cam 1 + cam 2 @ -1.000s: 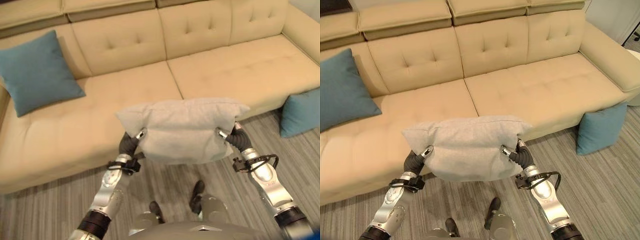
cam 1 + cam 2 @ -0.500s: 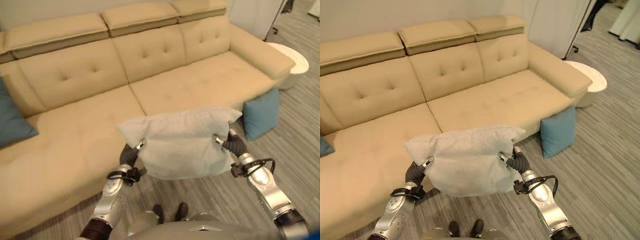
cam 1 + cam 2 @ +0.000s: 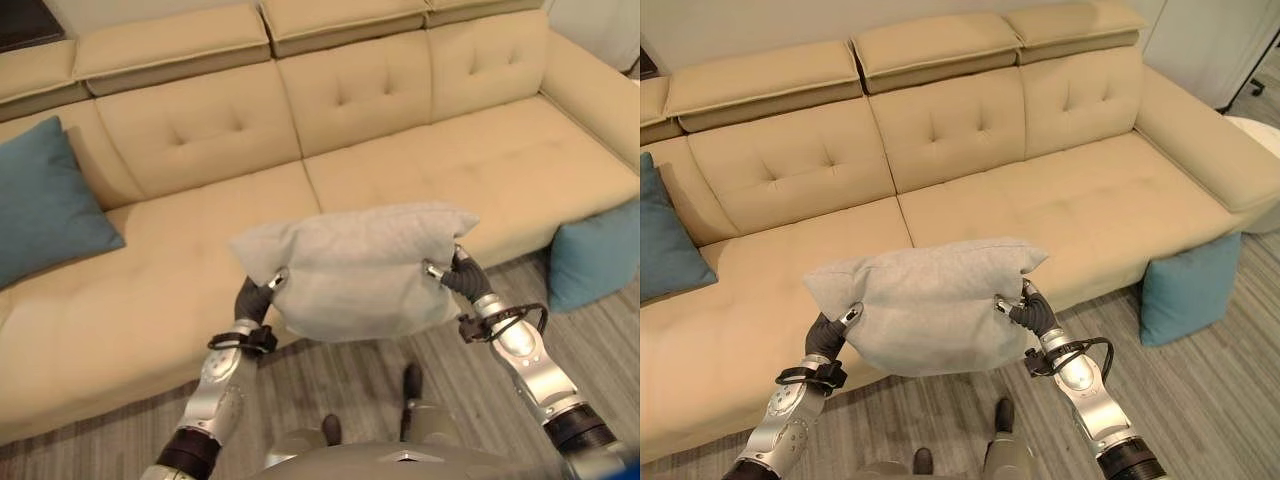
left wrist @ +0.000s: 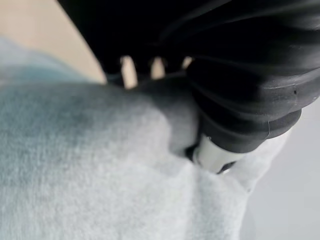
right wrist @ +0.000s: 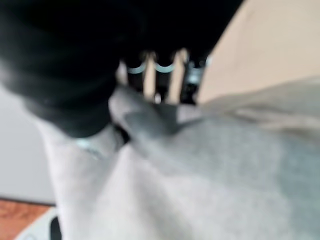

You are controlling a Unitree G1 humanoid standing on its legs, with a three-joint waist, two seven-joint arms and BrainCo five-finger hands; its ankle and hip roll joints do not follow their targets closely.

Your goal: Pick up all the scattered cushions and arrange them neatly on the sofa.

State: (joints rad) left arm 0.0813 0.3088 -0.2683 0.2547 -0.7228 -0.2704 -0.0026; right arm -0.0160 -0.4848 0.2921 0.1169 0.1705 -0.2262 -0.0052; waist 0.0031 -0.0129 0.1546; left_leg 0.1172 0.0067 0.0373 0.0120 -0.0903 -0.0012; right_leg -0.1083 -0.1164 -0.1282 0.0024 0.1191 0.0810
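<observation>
I hold a light grey cushion (image 3: 358,268) in the air between both hands, in front of the beige sofa (image 3: 400,170). My left hand (image 3: 257,297) pinches its left edge, thumb on top, fingers behind the cloth (image 4: 100,165). My right hand (image 3: 458,278) grips the right edge the same way, seen close in the right wrist view against the grey cloth (image 5: 200,165). A teal cushion (image 3: 45,205) leans on the sofa's left end. Another teal cushion (image 3: 592,250) stands on the floor against the sofa's right front.
The sofa's middle and right seats (image 3: 1060,205) are bare. Grey striped floor (image 3: 1200,380) runs along the sofa's front. A white round table (image 3: 1260,130) shows at the right edge past the sofa arm.
The camera has swung back to the left, so the teal cushion on the sofa shows again. Both hands keep hold of the grey cushion at about the same height.
</observation>
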